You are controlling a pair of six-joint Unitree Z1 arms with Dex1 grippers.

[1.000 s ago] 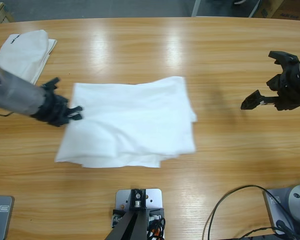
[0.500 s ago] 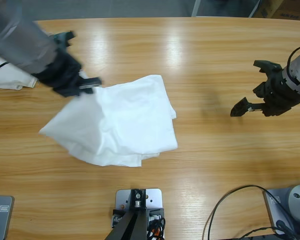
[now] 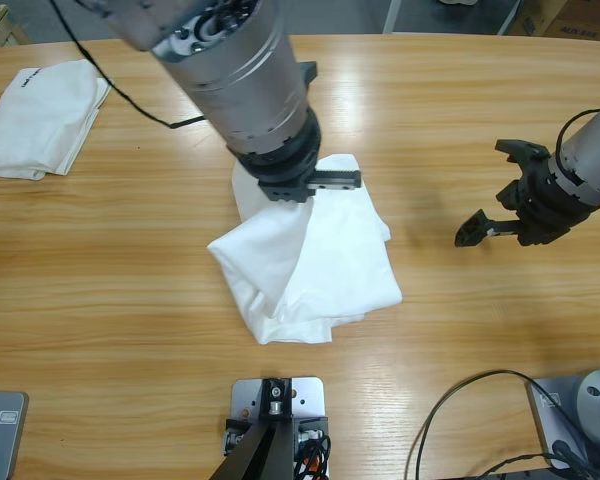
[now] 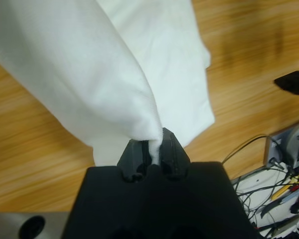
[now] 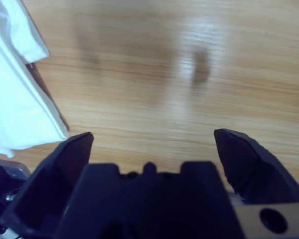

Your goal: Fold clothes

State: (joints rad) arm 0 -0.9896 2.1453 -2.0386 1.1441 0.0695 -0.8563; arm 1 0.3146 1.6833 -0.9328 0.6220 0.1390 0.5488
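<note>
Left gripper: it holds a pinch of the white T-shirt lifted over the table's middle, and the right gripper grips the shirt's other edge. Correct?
Not quite. The left gripper does pinch the T-shirt, but the right gripper holds nothing: the right wrist view shows its jaws spread wide over bare table, apart from the shirt.

White T-shirt (image 3: 320, 260) (plain); wood-grain table (image 3: 460, 330).

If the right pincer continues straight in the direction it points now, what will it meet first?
Probably the bare wooden table: the right pincer, open and empty, looks down on it. The white T-shirt lies off to one side, seemingly outside that line, though depth is unclear.
</note>
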